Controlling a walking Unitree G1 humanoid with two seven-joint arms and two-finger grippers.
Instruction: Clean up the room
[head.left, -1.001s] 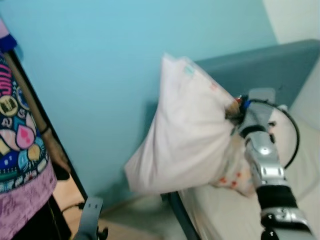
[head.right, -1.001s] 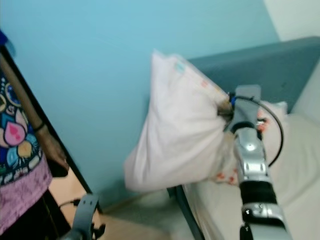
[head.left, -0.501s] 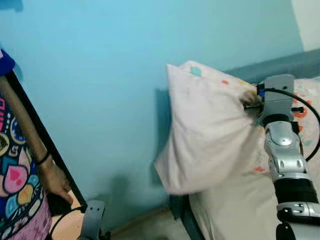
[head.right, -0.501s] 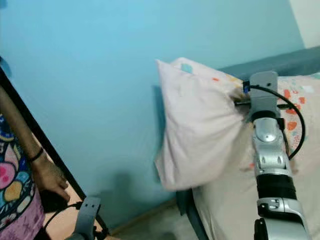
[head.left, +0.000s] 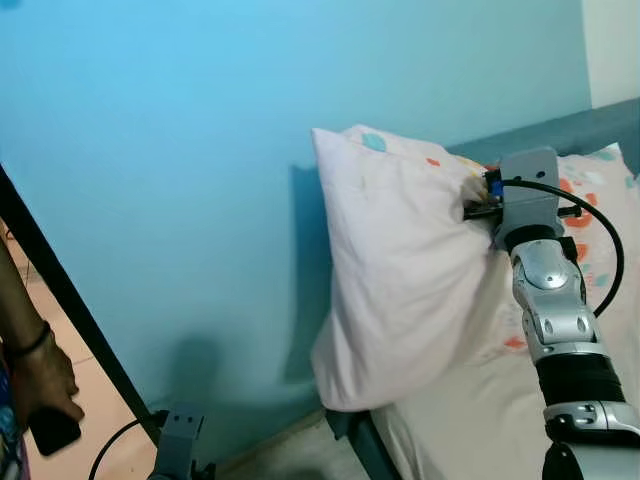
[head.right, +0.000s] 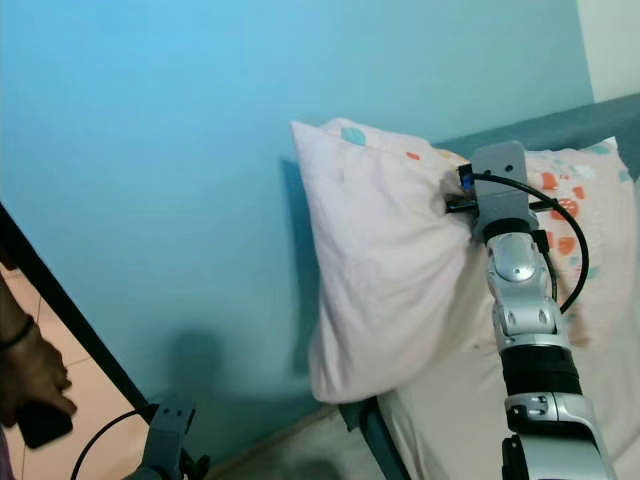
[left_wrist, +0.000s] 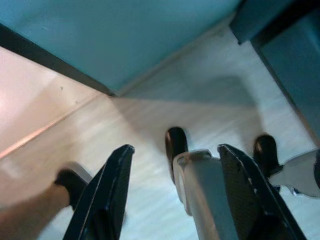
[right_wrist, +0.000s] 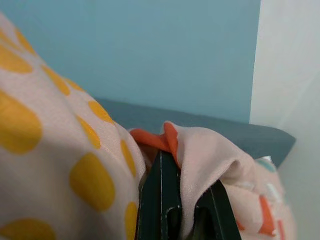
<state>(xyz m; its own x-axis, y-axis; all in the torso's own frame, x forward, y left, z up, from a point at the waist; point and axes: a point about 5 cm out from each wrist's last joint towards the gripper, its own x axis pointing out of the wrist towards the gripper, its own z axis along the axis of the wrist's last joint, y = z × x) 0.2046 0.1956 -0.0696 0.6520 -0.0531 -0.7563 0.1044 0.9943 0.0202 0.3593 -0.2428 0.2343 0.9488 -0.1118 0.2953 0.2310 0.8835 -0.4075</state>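
Note:
A pale pink pillow (head.left: 410, 290) with coloured spots hangs against the blue wall at the head of the bed, its lower corner over the bed's edge. My right gripper (head.left: 476, 197) is shut on the pillow's upper edge, raised on the silver arm; in the right wrist view the fabric (right_wrist: 210, 160) is bunched between the black fingers (right_wrist: 162, 200). A second spotted pillow (head.left: 600, 230) leans on the grey-blue headboard (head.left: 530, 140) behind it. My left gripper (left_wrist: 172, 200) hangs low over the wooden floor, its fingers (left_wrist: 107, 195) apart and empty.
The bed's cream mattress (head.left: 470, 430) fills the lower right. A person's hand holding a dark phone (head.left: 45, 415) is at the far left beside a black slanted bar (head.left: 80, 330). A person's foot (left_wrist: 205, 190) shows below the left gripper.
The right gripper has carried the pillow up and toward the headboard; it now hangs nearer the wall. The camera has turned, so the person has slid mostly out at the left.

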